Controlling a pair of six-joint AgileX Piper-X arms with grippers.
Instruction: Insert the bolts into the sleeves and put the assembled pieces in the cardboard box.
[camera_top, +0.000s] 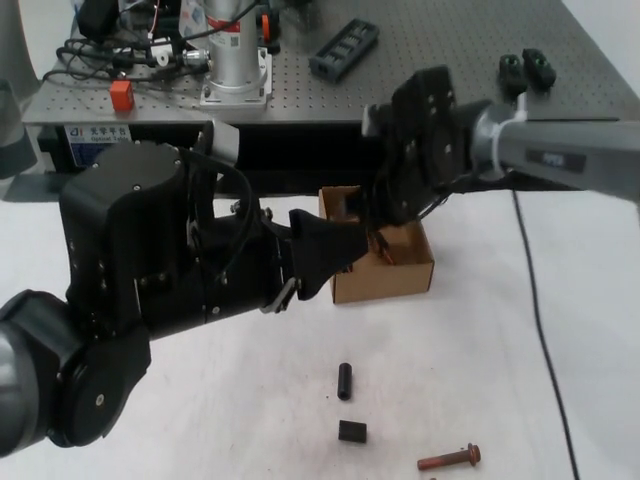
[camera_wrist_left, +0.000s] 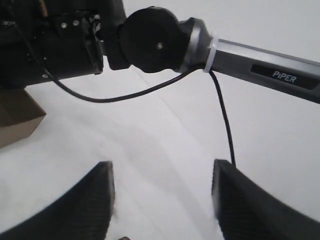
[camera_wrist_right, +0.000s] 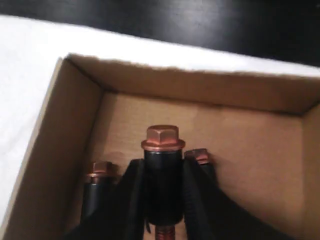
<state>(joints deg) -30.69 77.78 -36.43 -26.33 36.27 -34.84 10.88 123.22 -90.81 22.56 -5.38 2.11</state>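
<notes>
Nearest to me on the white cloth lies a loose bolt, copper-coloured, at about five o'clock from the cardboard box. Just beyond it, at about seven o'clock from the box, sit two bare black sleeves apart from each other: the near sleeve and, behind it, the far sleeve.

My left gripper hangs above the cloth at nine o'clock from the box. Its fingers stand wide apart with nothing between them. From its wrist I see a corner of the box and my right arm crossing overhead, with a black cable trailing down to the cloth.

My right gripper comes in from three o'clock and points down into the open box. Its fingers are clamped on an assembled piece, a black sleeve with the bolt's copper head above it and the threaded end showing below. I cannot tell whether the piece touches the box floor. Two finished pieces lie inside the box, one at nine o'clock of the held piece and one at two o'clock.

Farthest off, past twelve o'clock, the perforated bench carries a metal post, an orange block and a black tray.
</notes>
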